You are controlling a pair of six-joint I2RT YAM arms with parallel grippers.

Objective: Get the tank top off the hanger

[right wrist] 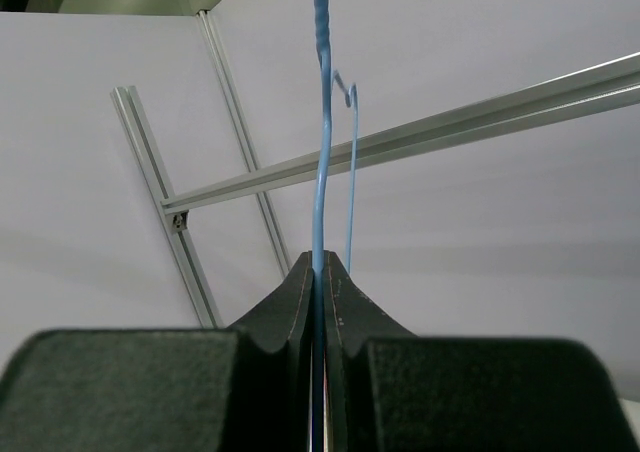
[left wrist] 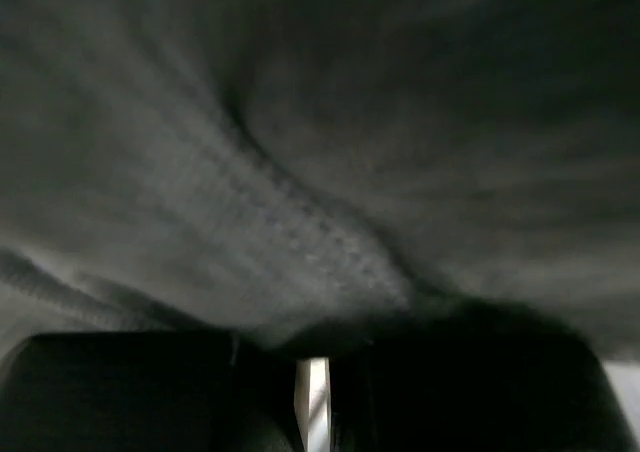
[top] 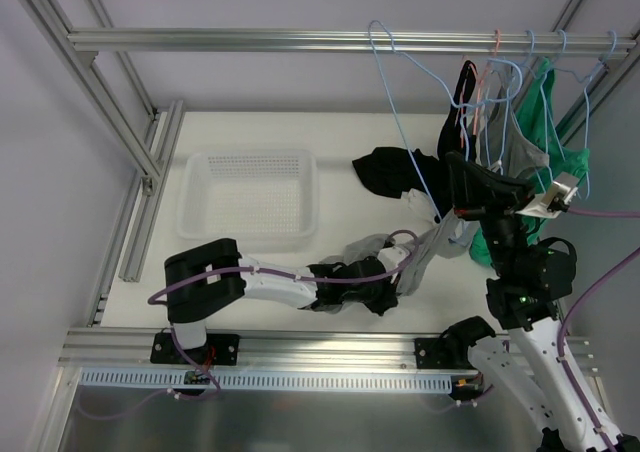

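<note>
Looking down from above: stretched low across the surface (top: pixel 340 137) toward lower centre, the left gripper (top: pixel 408 264), fingers pressed together on a fold of the grey tank top (top: pixel 440 234). Draped from there up and right toward the blue hanger (top: pixel 401 122), one corner up at the rail (top: pixel 250 39) near upper centre. Pinching that hanger's wire just above the cloth, right of centre, the right gripper (top: pixel 458 184). Nearby on the surface, a black garment (top: pixel 385 170) at centre and a white basket (top: pixel 250 155) to its left.

From the left wrist: filled almost edge to edge with grey ribbed tank top (left wrist: pixel 300 192), bunched right against the dark fingers (left wrist: pixel 120 392) along the bottom, shut on the cloth.

From the right wrist: clamped tight at lower centre on the hanger (right wrist: pixel 319 172), fingers (right wrist: pixel 280 322) closed, thin blue wire rising straight to the top edge.
</note>
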